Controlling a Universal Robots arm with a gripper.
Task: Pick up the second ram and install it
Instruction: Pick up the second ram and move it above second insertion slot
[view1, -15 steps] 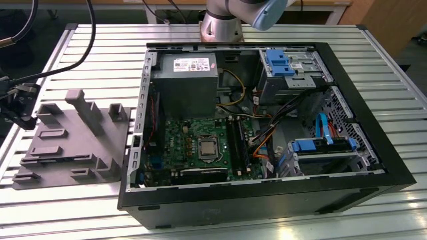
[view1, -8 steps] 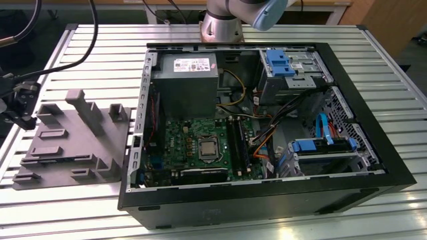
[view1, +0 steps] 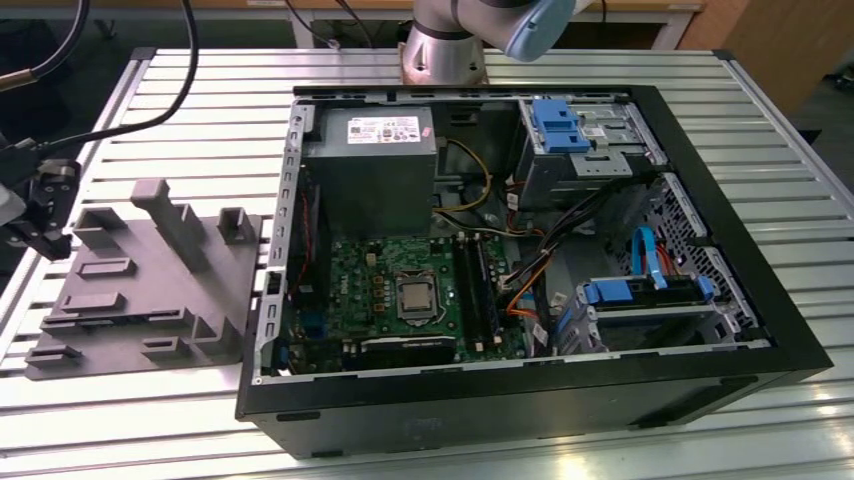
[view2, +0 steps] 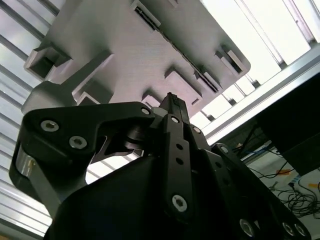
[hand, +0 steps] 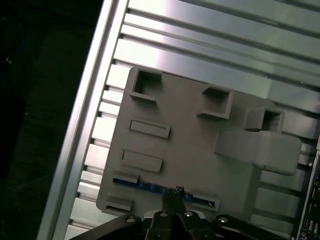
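Observation:
The second ram (hand: 145, 185) stands on edge in a slot of the grey moulded tray (hand: 190, 145), showing as a thin dark strip with a blue edge. It runs as a thin dark line (view2: 182, 55) across the tray (view2: 115, 35) in the second wrist view. My gripper (hand: 176, 191) hangs above the tray, over the middle of the stick, with its fingertips (view2: 171, 100) together and nothing visibly between them. In the exterior view the gripper (view1: 51, 235) is at the far left, beside the tray (view1: 147, 270).
An open computer case (view1: 534, 390) lies to the exterior view's right of the tray, with the motherboard (view1: 387, 290), its long black slots (view1: 477, 285), a power supply (view1: 374, 160) and cables inside. The slatted metal table (view1: 134, 420) ends close to the exterior view's left of the tray.

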